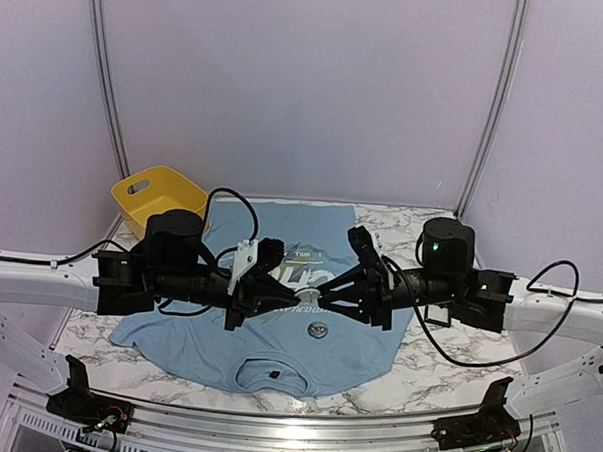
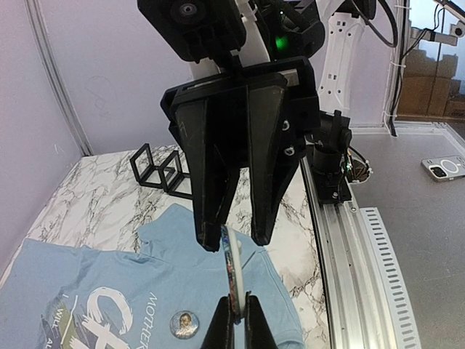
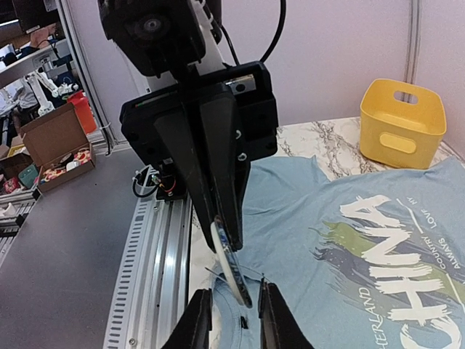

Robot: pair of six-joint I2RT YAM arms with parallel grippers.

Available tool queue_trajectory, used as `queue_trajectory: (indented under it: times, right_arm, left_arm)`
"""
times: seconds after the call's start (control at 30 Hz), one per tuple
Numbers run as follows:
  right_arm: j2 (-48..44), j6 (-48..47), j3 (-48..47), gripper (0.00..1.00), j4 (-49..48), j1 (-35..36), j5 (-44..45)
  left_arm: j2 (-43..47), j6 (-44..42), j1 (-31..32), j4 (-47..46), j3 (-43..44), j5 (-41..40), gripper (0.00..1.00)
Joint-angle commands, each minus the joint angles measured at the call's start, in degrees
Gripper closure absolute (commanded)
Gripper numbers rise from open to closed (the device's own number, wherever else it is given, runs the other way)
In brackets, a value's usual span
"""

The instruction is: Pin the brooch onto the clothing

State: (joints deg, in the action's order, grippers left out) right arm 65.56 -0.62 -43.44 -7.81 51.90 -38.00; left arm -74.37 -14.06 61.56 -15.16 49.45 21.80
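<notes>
Yellow plastic, a handled bin (image 1: 160, 198) sits at the far left corner of the marbled table (image 1: 430, 370). Soft light blue clothing (image 1: 204, 344) lies flat mid-table, collar toward the near edge. Above it the left gripper (image 2: 237, 317) pinches a thin round brooch (image 2: 232, 270) edge-on. The right gripper (image 3: 233, 318) has its fingers apart, flanking the rim. Another round badge (image 1: 318, 330) rests between print and collar.

Pale lilac walls (image 1: 308, 86) enclose a marbled tabletop (image 1: 430, 384) — grey floor (image 3: 58, 254) beyond.
</notes>
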Motion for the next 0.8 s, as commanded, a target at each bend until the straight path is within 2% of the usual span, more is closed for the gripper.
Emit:
queue_trajectory:
  times: [0.0,0.07,0.33,0.63,0.77]
  right_arm:
    - [-1.0,0.3,0.0,0.83,-2.1,0.3,0.0]
    - [-0.7,0.9,-0.2,0.87,-2.1,0.3,0.3]
    - [0.8,1.2,-1.0,0.9,-3.0,0.3,0.3]
    - [1.7,0.7,-1.4,1.0,-2.0,0.3,-0.2]
    - [1.6,0.7,-1.3,1.0,-2.0,0.3,-0.6]
  left_arm:
    - [-0.8,0.9,-0.4,-1.8,1.8,0.3,1.0]
    - [-0.8,1.0,-0.4,-1.8,1.8,1.0,1.0]
    - [-0.9,1.3,-0.4,-1.9,1.9,1.7,1.0]
    - [-1.5,1.8,-0.4,-2.0,2.5,2.4,1.0]
    - [-1.9,2.3,-0.4,-2.3,2.7,2.7,1.0]
